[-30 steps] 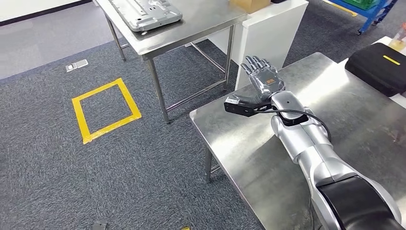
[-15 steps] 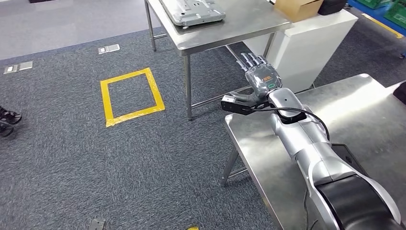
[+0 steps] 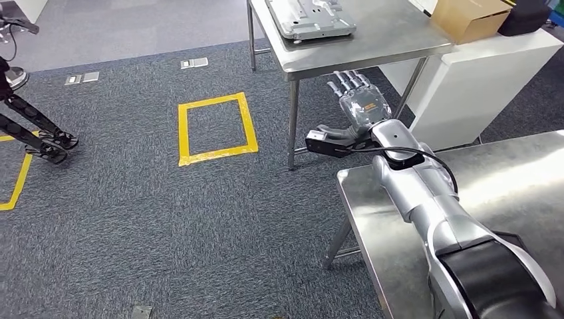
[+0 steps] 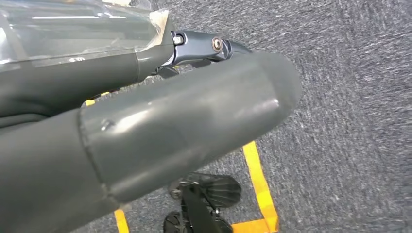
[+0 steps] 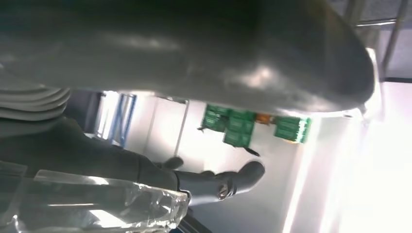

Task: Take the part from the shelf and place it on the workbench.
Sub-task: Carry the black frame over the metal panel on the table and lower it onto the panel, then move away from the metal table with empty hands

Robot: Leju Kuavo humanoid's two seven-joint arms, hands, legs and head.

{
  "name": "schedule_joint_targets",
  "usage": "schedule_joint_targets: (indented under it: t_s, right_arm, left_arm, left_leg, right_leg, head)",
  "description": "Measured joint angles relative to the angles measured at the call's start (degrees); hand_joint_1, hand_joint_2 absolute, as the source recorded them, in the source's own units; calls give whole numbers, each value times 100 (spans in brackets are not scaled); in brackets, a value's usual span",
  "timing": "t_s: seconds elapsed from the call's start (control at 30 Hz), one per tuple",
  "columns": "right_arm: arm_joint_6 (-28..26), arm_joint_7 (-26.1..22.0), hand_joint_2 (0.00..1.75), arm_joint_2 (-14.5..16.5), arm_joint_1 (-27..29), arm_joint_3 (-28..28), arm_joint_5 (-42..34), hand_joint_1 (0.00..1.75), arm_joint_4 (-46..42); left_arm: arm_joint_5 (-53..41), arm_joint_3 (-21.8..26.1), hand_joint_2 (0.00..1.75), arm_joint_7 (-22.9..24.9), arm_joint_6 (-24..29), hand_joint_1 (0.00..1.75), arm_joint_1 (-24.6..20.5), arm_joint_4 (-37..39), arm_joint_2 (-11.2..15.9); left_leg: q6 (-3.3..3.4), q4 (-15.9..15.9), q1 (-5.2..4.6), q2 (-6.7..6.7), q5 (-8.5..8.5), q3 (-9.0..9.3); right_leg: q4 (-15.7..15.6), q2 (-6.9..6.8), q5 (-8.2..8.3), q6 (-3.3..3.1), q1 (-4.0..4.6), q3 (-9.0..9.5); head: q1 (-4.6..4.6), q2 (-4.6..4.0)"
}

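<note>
Standing off to the side, noting the right hand (image 3: 362, 106) raised with its fingers spread and straight, palm facing away from the robot's body, holding nothing and touching nothing. It is hovering out past the near corner of the steel workbench (image 3: 492, 199), over open carpet, its fingertips pointing toward the far steel table (image 3: 372, 40).

The grey metal part (image 3: 311, 16) is lying flat on that far table, ahead of the right hand and a little to the robot's left, well apart from it. Its long axis appears to be running roughly along the robot's line of sight, though the top edge of the head view is cutting it off, so the full outline cannot be judged. No shelf is plainly in sight in the head view; whether this flat piece is the task's part is a guess.

The right hand is plainly the nearer one. The left hand (image 4: 145, 121) is hanging low, looking down at carpet and yellow floor tape (image 4: 260, 187); the wrist view is so close that I cannot tell whether its fingers are apart or curled.

A cardboard box (image 3: 471, 16) is sitting on the white cabinet (image 3: 479, 86) beside the far table. A yellow tape square (image 3: 216, 127) is marking the floor.
</note>
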Motion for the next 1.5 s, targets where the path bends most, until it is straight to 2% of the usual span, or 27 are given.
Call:
schedule_joint_targets:
  t_s: [0.03, 0.07, 0.1, 0.13, 0.2, 0.27, 0.37, 0.43, 0.5, 0.57, 0.6, 0.63, 0.7, 0.73, 0.8, 0.87, 0.93, 1.0, 1.07, 1.1, 1.13, 1.17, 1.23, 1.3, 1.4, 1.47, 1.5]
  right_arm:
    - [0, 0, 0, 4, -1, 1, 0, 0, 1]
    - [0, 0, 0, 7, -1, 3, 0, 0, 1]
    - [0, 0, 0, 10, 0, 4, 0, 0, 1]
    - [0, 0, 0, 13, 0, 6, 0, 0, 1]
    - [0, 0, 0, 13, -14, 6, 0, 0, 1]
    - [-1, 0, 0, 7, -40, 5, 1, 0, 1]
    - [-3, 0, 0, 34, -52, 9, 4, 0, 1]
    - [-4, 0, 0, 40, -52, 13, 10, 0, -1]
    - [-7, 1, 0, 16, -33, 14, 26, 0, 1]
    - [-12, 6, 0, -14, 16, 16, 54, 0, 4]
    - [-15, 11, 0, -25, 38, 18, 69, 0, 5]
    - [-18, 20, 0, -29, 50, 20, 81, 0, 4]
    - [-21, 38, 0, -34, 49, 22, 102, 0, 1]
    - [-23, 43, 0, -35, 45, 24, 112, 0, -1]
    - [-27, 45, 0, -38, 47, 30, 132, 0, -1]
    - [-28, 46, 0, -24, 50, 33, 150, 0, -7]
    - [-28, 46, 0, 6, 39, 34, 168, 0, -31]
    - [-26, 46, 0, 25, 26, 36, 186, 0, -54]
    - [-23, 46, 0, 32, 26, 38, 198, 0, -58]
    - [-22, 45, 0, 37, 29, 42, 204, 0, -58]
    - [-23, 43, 0, 45, 31, 46, 208, 0, -58]
    - [-23, 38, 0, 53, 32, 51, 212, 0, -59]
    - [-24, 23, 0, 65, 24, 62, 213, 0, -63]
    - [-23, 10, 0, 71, 10, 72, 216, 0, -67]
    - [-25, -14, 0, 110, -1, 87, 228, 0, -75]
    - [-27, -22, 0, 126, -12, 97, 237, 0, -83]
    - [-28, -24, 0, 126, -16, 103, 241, 0, -84]
  left_arm:
    - [-1, -1, 0, 0, 0, 0, -4, 0, -2]
    - [-2, -1, 0, 0, 0, 0, -4, 0, -4]
    - [-2, 1, 0, 1, 0, 0, -2, 0, -4]
    - [-2, 1, 0, 3, 0, 0, -2, 0, -1]
    - [-4, 2, 0, 10, -1, 0, -7, 0, -1]
    - [-10, 2, 0, 21, -4, 0, -14, 0, -7]
    - [-18, 8, 0, 29, -8, 0, -10, 0, -9]
    - [-24, 22, 0, 32, -11, 0, -11, -1, -6]
    - [-41, 39, 0, 36, -18, 0, -26, -3, 4]
    - [-62, 53, 0, 39, -31, 0, -37, -6, 11]
    - [-70, 61, 0, 42, -39, 0, -37, -7, 10]
    - [-74, 70, 0, 44, -49, 0, -35, -7, 8]
    - [-85, 85, 0, 49, -61, 0, -33, -7, 4]
    - [-93, 89, 0, 52, -64, 0, -34, -7, 4]
    - [-115, 93, 0, 59, -67, 0, -32, -7, 6]
    - [-130, 97, 0, 63, -69, 0, -21, -7, 8]
    - [-140, 104, 0, 63, -71, 0, -12, -7, 9]
    - [-151, 111, 0, 63, -72, 0, -22, -7, 9]
    - [-162, 117, 0, 63, -72, 0, -35, -7, 7]
    - [-166, 121, 0, 64, -72, 0, -34, -7, 6]
    - [-166, 127, 0, 64, -70, 0, -32, -7, 7]
    - [-164, 134, 0, 65, -67, 0, -30, -7, 9]
    - [-159, 144, 0, 66, -62, 0, -35, -11, 11]
    - [-157, 146, 0, 64, -60, 0, -41, -15, 8]
    - [-143, 152, 0, 63, -58, 0, -32, -15, 4]
    - [-134, 166, 0, 62, -49, 0, -29, -15, 2]
    - [-132, 173, 0, 62, -42, 0, -30, -15, 3]
  left_leg:
    - [-34, 361, 36, 34, -119, -203]
    - [-68, 515, 71, 47, -120, -309]
    - [-101, 406, 106, 73, -1, -277]
    - [-129, 90, 139, 125, 189, -126]
    - [-168, -717, 166, 359, 547, 304]
    - [-131, -1092, 140, 471, 646, 500]
    - [19, -1145, 66, 311, 636, 506]
    - [124, -1186, 53, 194, 656, 541]
    - [187, -1202, 55, 80, 658, 562]
    - [216, -1202, 40, -67, 648, 566]
    - [221, -1201, 29, -146, 646, 569]
    - [221, -1200, 20, -227, 645, 575]
    - [217, -1199, 10, -369, 644, 589]
    - [205, -1193, 0, -437, 640, 590]
    - [169, -1189, -14, -543, 639, 581]
    - [112, -1195, -6, -623, 645, 566]
    - [57, -1035, -10, -436, 530, 483]
    - [13, -448, -9, -107, 210, 210]
    - [-30, 273, 29, 20, -75, -153]
    - [-52, 430, 52, 40, -93, -246]
    - [-72, 360, 75, 64, -5, -223]
    - [-91, 80, 97, 115, 161, -82]
    - [-109, -716, 106, 370, 475, 352]
    - [-73, -1110, 80, 493, 570, 564]
    - [46, -1147, 34, 305, 579, 574]
    - [117, -1182, 37, 194, 602, 606]
    - [145, -1190, 44, 146, 609, 614]
  right_leg:
    - [0, -67, -12, -12, 6, 9]
    - [1, -128, -23, -9, 6, 15]
    - [3, -189, -39, 8, 2, 25]
    - [7, -246, -60, 34, -4, 42]
    - [41, -345, -124, 114, 16, 70]
    - [73, -421, -182, 187, 70, 82]
    - [66, -534, -232, 296, 93, 105]
    - [305, -355, -377, 334, 46, -2]
    - [1010, -57, -664, 303, 11, -354]
    - [1714, 58, -871, 304, 9, -765]
    - [1817, 78, -863, 328, 14, -864]
    - [1680, 98, -757, 363, 19, -845]
    - [908, 234, -382, 420, 18, -539]
    - [528, 321, -212, 413, 21, -362]
    - [169, 413, -62, 336, 32, -185]
    - [140, 304, -41, 228, 36, -153]
    - [89, 189, -13, 110, 14, -106]
    - [56, 75, -9, 7, 17, -67]
    - [56, -44, -23, -35, 38, -55]
    - [57, -106, -28, -38, 42, -54]
    - [59, -165, -34, -34, 41, -52]
    - [63, -221, -45, -20, 39, -47]
    - [94, -321, -92, 40, 69, -36]
    - [123, -409, -140, 107, 118, -25]
    - [138, -520, -198, 194, 136, 0]
    - [398, -341, -351, 223, 102, -117]
    - [689, -197, -483, 212, 77, -264]
  head:
    - [1, 0]
    - [1, 0]
    - [-3, 0]
    - [-3, 0]
    - [-10, 0]
    - [18, 0]
    - [64, 0]
    - [92, 0]
    - [125, 0]
    - [132, 0]
    - [134, 0]
    - [135, 0]
    - [136, 0]
    - [132, 0]
    - [127, 0]
    - [126, 0]
    - [121, 0]
    - [114, 0]
    - [113, 0]
    - [113, 0]
    - [111, 0]
    - [111, 0]
    - [109, 0]
    - [134, 0]
    - [165, 0]
    - [169, 0]
    - [173, 0]
